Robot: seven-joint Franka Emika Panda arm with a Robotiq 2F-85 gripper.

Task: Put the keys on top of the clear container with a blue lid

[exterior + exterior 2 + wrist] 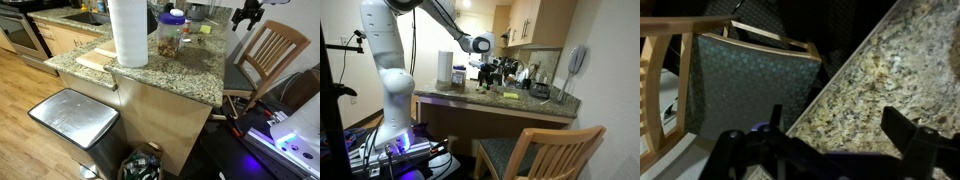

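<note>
The gripper (pixel 818 140) hangs wide open and empty above the granite surface's (pixel 195 70) edge beside the wooden chair (pixel 268 50). The clear container with a blue lid (pixel 171 35) stands just beside the paper towel roll (pixel 128 30). The keys cannot be made out.

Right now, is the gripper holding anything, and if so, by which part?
Nothing is held. In the wrist view the gripper is open, its fingers wide apart, only the granite counter and a chair showing between them.
</note>
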